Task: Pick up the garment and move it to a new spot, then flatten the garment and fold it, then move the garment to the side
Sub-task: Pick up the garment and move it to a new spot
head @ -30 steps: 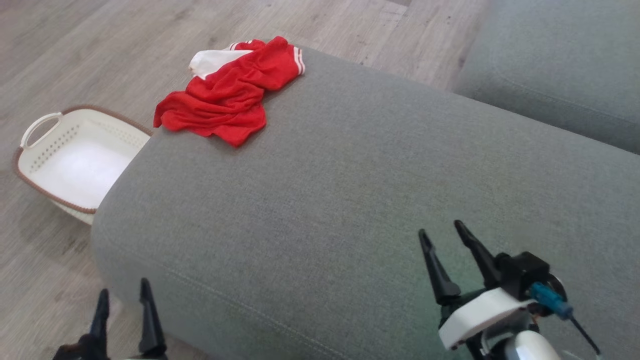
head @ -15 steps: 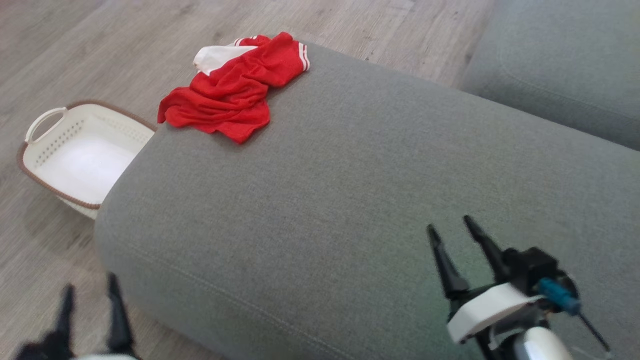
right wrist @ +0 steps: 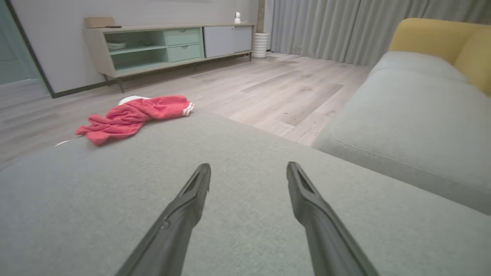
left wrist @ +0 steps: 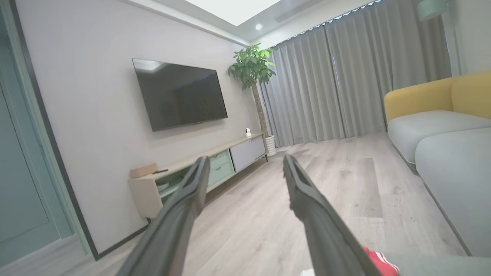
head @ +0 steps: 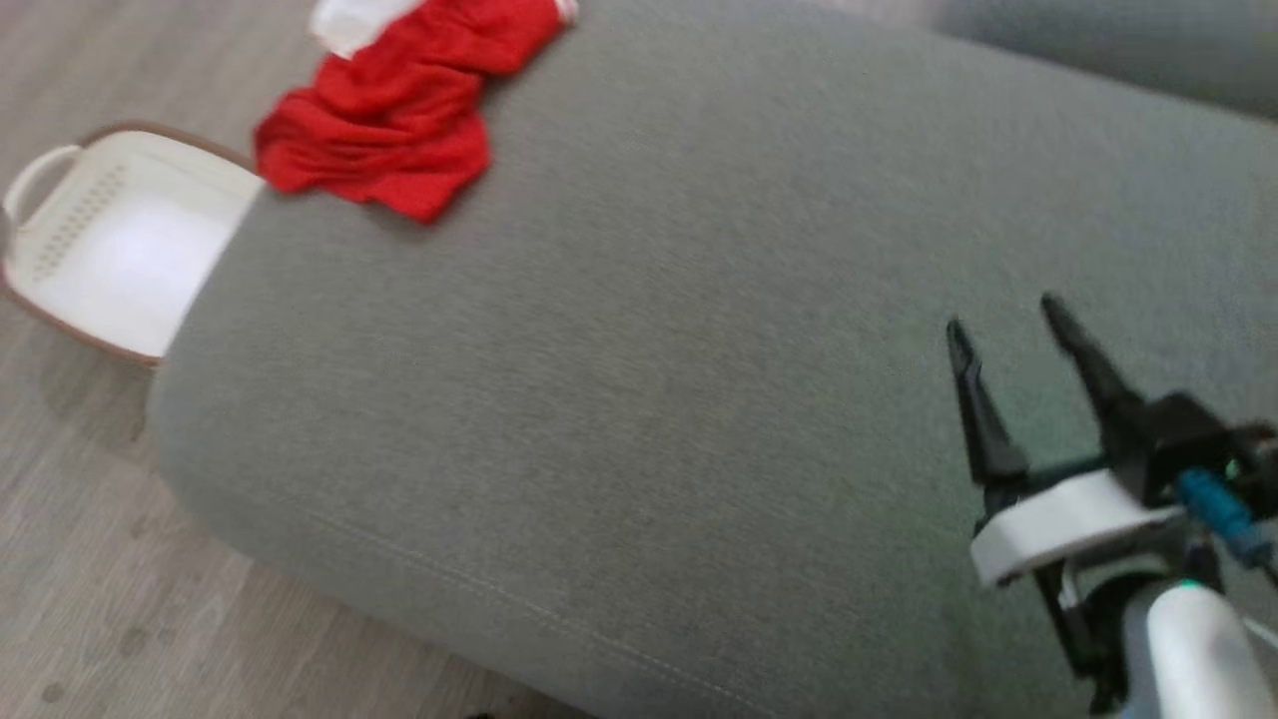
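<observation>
A crumpled red garment (head: 384,110) with white trim lies at the far left corner of the grey sofa cushion (head: 679,399). It also shows far ahead in the right wrist view as the red garment (right wrist: 130,117), and a red corner of it (left wrist: 378,262) peeks past a finger in the left wrist view. My right gripper (head: 1003,325) hovers open over the cushion's near right part, well away from the cloth. My left gripper (left wrist: 245,163) is open and empty, pointing out over the floor towards the room.
A white laundry basket (head: 110,250) with a brown rim stands on the wooden floor against the cushion's left end. Another grey cushion (right wrist: 414,115) and a yellow backrest (right wrist: 437,38) lie to the right. A TV cabinet (right wrist: 165,46) lines the far wall.
The head camera has tilted and shifted, so the whole scene slid up and left. The left gripper has dropped out of the head view. The right gripper sits higher in it.
</observation>
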Motion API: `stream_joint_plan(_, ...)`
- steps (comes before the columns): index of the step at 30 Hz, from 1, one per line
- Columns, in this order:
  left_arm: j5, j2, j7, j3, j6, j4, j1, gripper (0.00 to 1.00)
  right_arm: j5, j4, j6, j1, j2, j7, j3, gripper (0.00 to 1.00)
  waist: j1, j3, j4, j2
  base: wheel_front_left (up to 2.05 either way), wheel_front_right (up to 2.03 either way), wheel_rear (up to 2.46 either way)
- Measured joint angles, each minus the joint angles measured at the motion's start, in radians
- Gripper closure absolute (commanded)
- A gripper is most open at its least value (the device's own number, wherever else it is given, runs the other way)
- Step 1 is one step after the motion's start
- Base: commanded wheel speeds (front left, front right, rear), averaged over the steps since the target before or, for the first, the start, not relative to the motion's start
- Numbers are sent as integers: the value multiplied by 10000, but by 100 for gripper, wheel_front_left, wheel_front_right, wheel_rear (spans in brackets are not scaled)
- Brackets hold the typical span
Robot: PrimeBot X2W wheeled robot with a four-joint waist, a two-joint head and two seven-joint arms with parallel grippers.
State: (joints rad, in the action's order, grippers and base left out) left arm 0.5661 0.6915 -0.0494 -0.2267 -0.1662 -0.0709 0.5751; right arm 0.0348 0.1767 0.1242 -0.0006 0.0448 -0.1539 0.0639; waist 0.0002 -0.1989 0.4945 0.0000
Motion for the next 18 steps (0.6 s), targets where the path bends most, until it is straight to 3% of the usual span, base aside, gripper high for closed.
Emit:
stream_joint_plan(5,-295,-42,688,-383,435,-2406,2802,0,719,1258,0,-523,10,-771,56,0,2,-882,-696,0,0,0,0)
stream_joint_plan(7,-230,-343,1193,-428,520,-3825,3940,0,1043,2019,0,-442,12,-1170,69,0,-1,-1380,-1142,0,0,0,0)
stream_joint_plan(18,161,-1906,1685,-1087,1492,-7204,5169,0,1605,3893,0,46,13,-1810,-151,0,2,-3700,-2096,-1,0,0,0)
